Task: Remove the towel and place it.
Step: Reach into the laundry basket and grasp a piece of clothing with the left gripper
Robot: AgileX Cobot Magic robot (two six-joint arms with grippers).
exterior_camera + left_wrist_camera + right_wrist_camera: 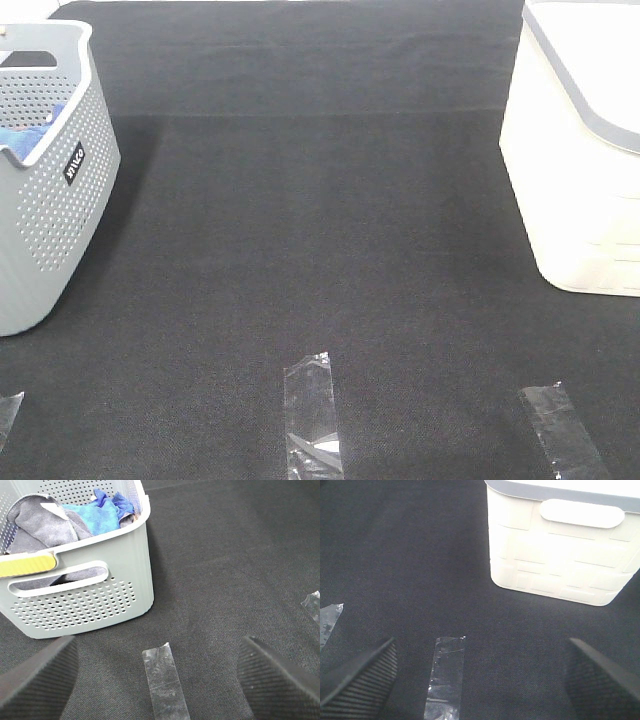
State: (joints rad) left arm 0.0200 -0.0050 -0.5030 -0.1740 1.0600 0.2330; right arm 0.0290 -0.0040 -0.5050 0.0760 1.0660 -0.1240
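The grey-lavender towel (42, 525) lies bunched inside the perforated grey basket (90, 597), beside a bright blue cloth (100, 512). In the exterior high view the basket (45, 190) stands at the far left with only the blue cloth (30, 130) showing over its rim; the towel is hidden there. My left gripper (157, 680) hovers open above the dark mat, short of the basket, nothing between its fingers. My right gripper (480, 677) is open too, over the mat in front of the white bin (560, 545). Neither arm appears in the exterior high view.
A white lidded bin (580, 150) stands at the right edge. Strips of clear tape (312, 415) (560, 430) are stuck on the black mat near its front edge. A yellow label (25, 566) sits on the basket's rim.
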